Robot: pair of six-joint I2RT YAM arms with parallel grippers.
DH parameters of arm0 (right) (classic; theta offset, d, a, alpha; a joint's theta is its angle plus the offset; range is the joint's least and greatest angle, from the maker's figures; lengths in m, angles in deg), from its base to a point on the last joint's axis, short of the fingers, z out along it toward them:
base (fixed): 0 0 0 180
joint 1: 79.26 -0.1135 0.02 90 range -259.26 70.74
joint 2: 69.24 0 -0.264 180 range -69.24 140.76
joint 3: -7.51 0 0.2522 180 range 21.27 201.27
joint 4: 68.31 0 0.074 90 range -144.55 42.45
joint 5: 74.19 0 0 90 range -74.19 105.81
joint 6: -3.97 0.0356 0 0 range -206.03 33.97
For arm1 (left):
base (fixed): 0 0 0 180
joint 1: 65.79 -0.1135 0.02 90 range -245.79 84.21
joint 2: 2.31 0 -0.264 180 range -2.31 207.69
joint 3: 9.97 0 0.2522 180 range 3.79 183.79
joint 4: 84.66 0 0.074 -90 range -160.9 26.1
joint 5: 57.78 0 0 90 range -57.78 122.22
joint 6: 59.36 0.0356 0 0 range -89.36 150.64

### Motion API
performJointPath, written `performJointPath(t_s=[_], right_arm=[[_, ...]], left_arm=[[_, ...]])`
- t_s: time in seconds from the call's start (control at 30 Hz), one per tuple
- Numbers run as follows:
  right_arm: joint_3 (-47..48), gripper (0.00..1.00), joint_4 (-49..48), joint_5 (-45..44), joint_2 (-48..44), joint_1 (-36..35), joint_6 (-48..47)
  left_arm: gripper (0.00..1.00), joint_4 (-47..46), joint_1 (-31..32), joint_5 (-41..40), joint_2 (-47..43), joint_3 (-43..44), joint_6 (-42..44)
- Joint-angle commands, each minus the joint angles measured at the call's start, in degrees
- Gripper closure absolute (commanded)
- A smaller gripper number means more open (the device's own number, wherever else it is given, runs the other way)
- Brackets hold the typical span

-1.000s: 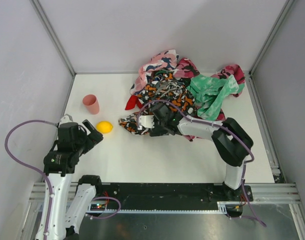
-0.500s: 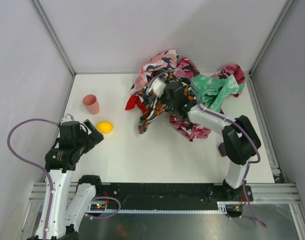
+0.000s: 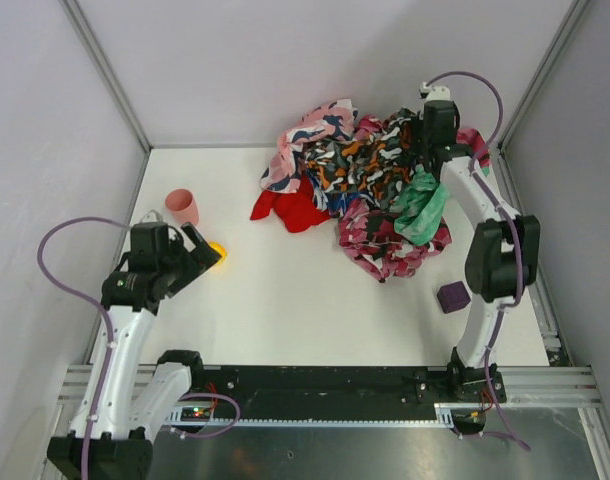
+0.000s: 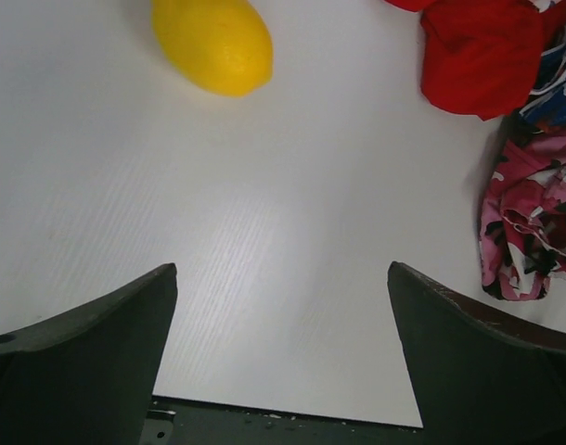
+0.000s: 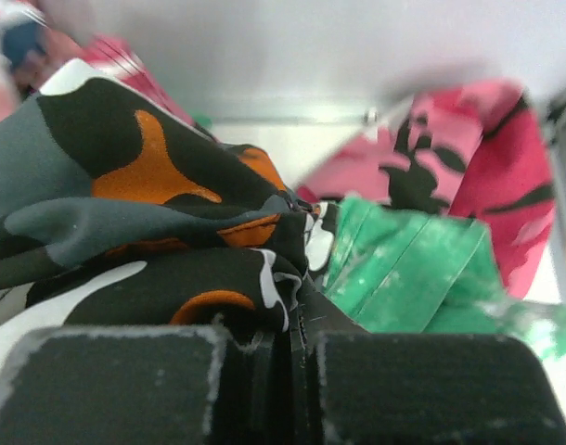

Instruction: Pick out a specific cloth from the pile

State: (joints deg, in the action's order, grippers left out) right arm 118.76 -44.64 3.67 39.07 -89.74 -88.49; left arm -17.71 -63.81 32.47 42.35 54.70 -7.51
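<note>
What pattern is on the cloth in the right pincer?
Orange, black, grey and white camouflage cloth, clearest in the right wrist view.

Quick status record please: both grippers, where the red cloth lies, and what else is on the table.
left gripper: open, empty, over the table, near the lemon
right gripper: shut on the orange-black-white camouflage cloth, at the far side of the pile
red cloth: on the table at the pile's left edge, mostly exposed, not held
other items: pink cup, small purple object, green-white cloth
task state: red cloth not yet gripped
</note>
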Motion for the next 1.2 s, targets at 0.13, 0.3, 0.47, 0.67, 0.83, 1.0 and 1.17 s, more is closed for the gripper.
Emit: performJointPath(t_s=[0.13, 0.3, 0.47, 0.67, 0.83, 1.0, 1.17], right_arm=[[10.0, 0.95, 16.8, 9.6, 15.4, 5.7, 14.8], [11.8, 0.86, 18.8, 14.7, 18.6, 7.9, 16.4], [10.5, 0.63, 18.9, 17.2, 18.3, 8.7, 15.7], [5.6, 0.12, 17.2, 16.2, 12.2, 9.0, 12.5], [-0.9, 0.07, 15.5, 12.4, 3.3, 11.3, 11.5], [-8.3, 0.01, 13.2, 11.0, -7.0, 16.8, 13.0], [-13.6, 0.01, 12.3, 9.7, -16.1, 20.9, 13.1]], left_arm=[[0.0, -14.7, 9.3, 1.9, 12.9, 4.0, -3.5], [0.0, -20.0, 14.2, 0.2, 30.4, 10.4, -3.7], [0.0, -23.8, 14.9, 0.0, 47.3, 19.0, -3.8], [0.0, -27.7, 15.0, 3.9, 63.2, 31.2, -2.4], [0.0, -29.2, 15.1, 6.2, 72.6, 38.7, -2.8], [0.0, -31.4, 16.0, 6.2, 80.0, 44.8, -4.0], [0.08, -32.0, 17.4, 7.1, 85.8, 49.0, -5.9]])
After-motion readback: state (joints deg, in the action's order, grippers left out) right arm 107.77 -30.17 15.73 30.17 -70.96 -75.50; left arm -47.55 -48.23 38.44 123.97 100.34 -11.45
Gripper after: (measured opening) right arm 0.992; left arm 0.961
